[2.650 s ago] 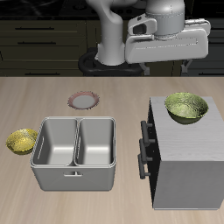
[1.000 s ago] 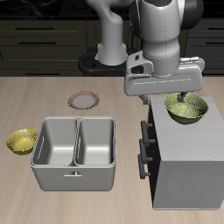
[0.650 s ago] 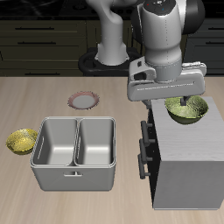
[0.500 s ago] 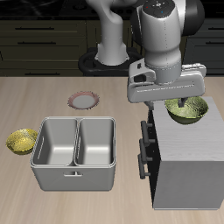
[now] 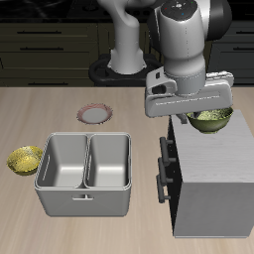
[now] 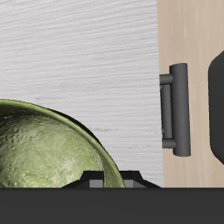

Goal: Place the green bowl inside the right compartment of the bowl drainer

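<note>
Wrist view shows little of the gripper [image 6: 107, 179] itself: only both fingertips at the bottom edge, apart, with the bowl's rim between them. Just beside them is the green bowl [image 6: 44, 149], its mottled yellow-green inside filling much of the frame and its far part cut off by the edge of the view. It is held by the gripper just above the pale grey top of the cabinet [image 6: 87, 52], past whose edge a dark handle [image 6: 178, 109] stands out over the wooden table [image 6: 188, 26]. In the exterior view the gripper [image 5: 203, 117] hangs low over the same bowl [image 5: 212, 120], and the wide grey hand block hides only the top of the bowl, leaving its inside near the rim and most of its outer wall in sight, with a finger at its left side. The bowl hangs near the back of the cabinet [image 5: 213, 184] top. The bowl drainer [image 5: 87, 175] stands well apart on the table [image 5: 129, 233], both bins bare. Beside it lies a smaller yellow bowl [image 5: 25, 160], and farther back a small plate [image 5: 95, 114].
</note>
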### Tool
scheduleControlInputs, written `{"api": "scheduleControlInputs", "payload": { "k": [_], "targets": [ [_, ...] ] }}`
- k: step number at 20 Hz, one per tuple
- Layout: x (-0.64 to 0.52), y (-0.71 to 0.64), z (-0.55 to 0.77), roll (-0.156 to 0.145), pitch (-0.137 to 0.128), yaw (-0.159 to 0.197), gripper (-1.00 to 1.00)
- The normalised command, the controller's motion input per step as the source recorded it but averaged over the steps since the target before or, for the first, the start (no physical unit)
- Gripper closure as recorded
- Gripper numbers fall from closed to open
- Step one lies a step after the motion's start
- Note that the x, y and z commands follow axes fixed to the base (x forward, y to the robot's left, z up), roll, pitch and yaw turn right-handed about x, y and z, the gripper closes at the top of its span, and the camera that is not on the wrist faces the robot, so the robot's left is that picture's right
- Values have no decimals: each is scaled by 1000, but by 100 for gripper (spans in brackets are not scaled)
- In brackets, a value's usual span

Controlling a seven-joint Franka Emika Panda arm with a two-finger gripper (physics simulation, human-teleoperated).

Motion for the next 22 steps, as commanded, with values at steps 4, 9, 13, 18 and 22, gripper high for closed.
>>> {"api": "scheduleControlInputs", "payload": {
  "k": [4, 9, 13, 18, 22],
  "targets": [
    [-32, -72, 56, -19, -16, 33, 100],
    [-115, -430, 184, -68, -24, 14, 100],
    [-213, -407, 195, -54, -30, 18, 100],
    [-201, -490, 205, -68, -33, 18, 100],
    [-180, -425, 195, -51, -39, 0, 100]
  ]
}}
